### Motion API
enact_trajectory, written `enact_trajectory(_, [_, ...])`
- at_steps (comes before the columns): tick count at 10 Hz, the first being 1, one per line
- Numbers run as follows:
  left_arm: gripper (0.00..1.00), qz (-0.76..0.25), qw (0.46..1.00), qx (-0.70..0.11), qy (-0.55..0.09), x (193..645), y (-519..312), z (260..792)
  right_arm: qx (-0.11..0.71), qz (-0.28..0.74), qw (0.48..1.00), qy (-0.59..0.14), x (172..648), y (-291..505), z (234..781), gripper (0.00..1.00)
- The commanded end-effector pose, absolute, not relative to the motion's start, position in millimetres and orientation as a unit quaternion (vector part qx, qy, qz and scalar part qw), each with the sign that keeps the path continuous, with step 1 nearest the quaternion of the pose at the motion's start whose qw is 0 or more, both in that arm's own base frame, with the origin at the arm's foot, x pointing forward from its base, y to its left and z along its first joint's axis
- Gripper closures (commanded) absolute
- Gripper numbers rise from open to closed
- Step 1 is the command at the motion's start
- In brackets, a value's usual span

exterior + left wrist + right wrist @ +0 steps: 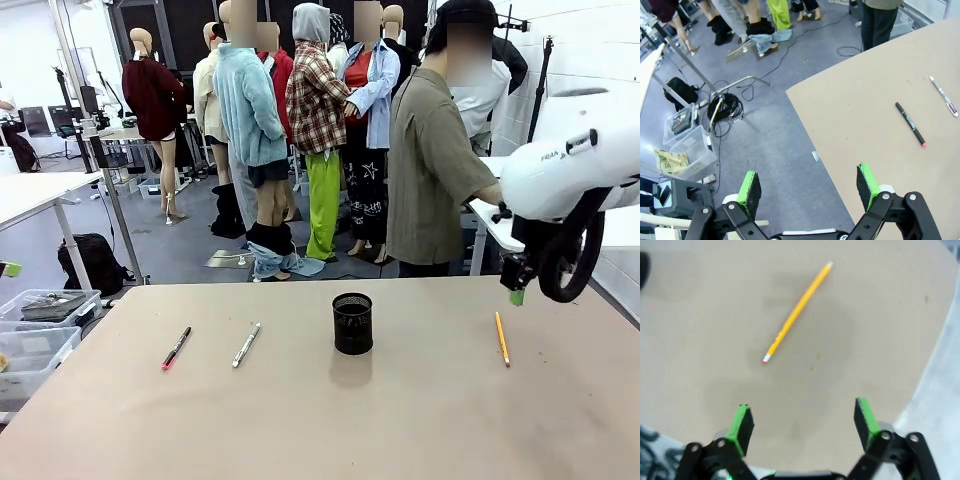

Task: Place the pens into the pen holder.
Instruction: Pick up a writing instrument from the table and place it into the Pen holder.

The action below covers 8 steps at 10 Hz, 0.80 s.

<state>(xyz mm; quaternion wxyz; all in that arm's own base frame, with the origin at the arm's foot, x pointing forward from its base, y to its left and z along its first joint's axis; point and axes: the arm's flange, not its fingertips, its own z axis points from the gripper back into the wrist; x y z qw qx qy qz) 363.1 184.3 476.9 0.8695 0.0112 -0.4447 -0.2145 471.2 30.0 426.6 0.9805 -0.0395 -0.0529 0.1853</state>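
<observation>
The black mesh pen holder [352, 323] stands upright near the table's middle. Left of it lie a white-silver pen [246, 344] and a black pen with a red-pink end [176, 348]. An orange pencil [502, 338] lies toward the right edge. My right gripper [516, 288] hangs above the pencil's near end. In the right wrist view the right gripper [803, 422] is open, with the pencil [797, 312] lying ahead of it. My left gripper [809, 186] is open over the floor beyond the table's left edge. The black pen [910, 123] and the white-silver pen [943, 96] lie far off on the table.
A person [430, 170] stands at the far side, right of centre, turned away. Clear plastic bins [40, 320] sit on the floor left of the table, near a coil of cables [725, 107]. The tan tabletop [400, 420] is bare in front.
</observation>
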Motion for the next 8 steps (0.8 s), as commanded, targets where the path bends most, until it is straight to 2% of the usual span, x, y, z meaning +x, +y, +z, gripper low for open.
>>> enact_trajectory(1, [0.00,-0.204,0.871,0.012,-0.446,364.7,185.2,475.8,-0.006,0.148,0.985,-0.088,460.4,22.1,420.8,0.00])
enact_trajectory(2, [0.00,-0.204,0.871,0.012,-0.446,364.7,185.2,475.8,-0.040,0.185,0.980,-0.053,471.2,30.0,426.6,0.00])
enact_trajectory(5, [0.00,-0.204,0.871,0.012,-0.446,364.7,185.2,475.8,-0.031,0.165,0.984,-0.058,469.5,24.2,421.3,0.00])
enact_trajectory(8, [0.00,-0.204,0.871,0.012,-0.446,364.7,185.2,475.8,-0.026,0.142,0.989,0.026,501.8,48.0,398.4,0.00])
